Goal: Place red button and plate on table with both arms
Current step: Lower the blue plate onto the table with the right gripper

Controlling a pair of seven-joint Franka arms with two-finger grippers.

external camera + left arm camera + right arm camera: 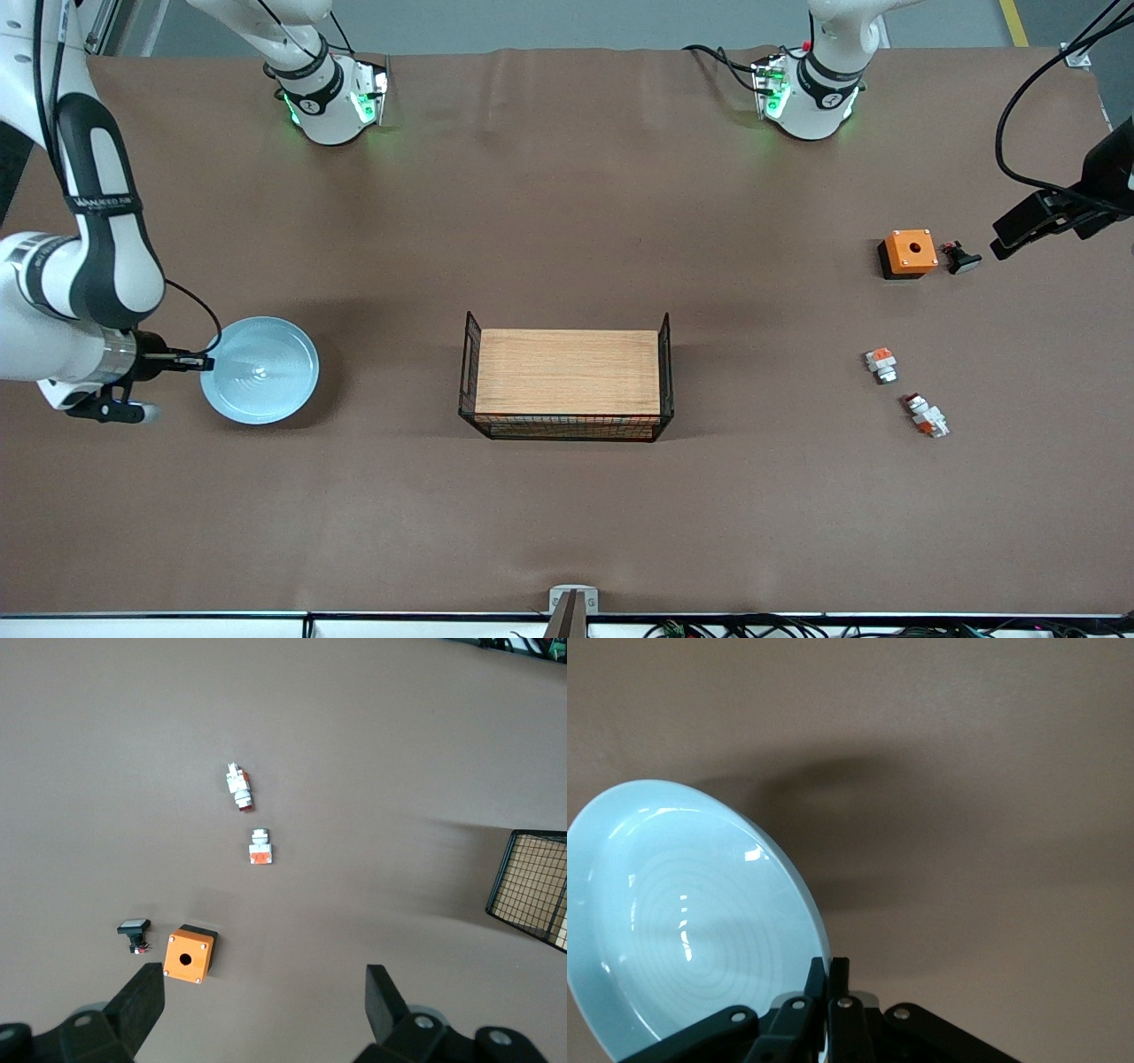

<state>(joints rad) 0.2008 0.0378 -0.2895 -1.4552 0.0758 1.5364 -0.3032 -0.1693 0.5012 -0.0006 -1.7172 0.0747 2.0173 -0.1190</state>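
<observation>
The pale blue plate [260, 369] is at the right arm's end of the table. My right gripper [202, 361] is shut on its rim; in the right wrist view the plate [682, 921] is tilted, with its edge pinched in that gripper [830, 970] and a shadow on the cloth below. The red button [926, 415] lies on the brown table [567, 221] toward the left arm's end; the left wrist view shows the red button [239, 786] too. My left gripper [1041, 235] hangs open and empty over the table beside the orange box, its fingers [142, 1001] wide apart.
An orange box [908, 253] with a hole and a black knob [961, 258] sit under the left gripper. A shorter white-and-orange piece [881, 363] lies between the box and the red button. A wooden board [567, 372] with black wire sides stands mid-table.
</observation>
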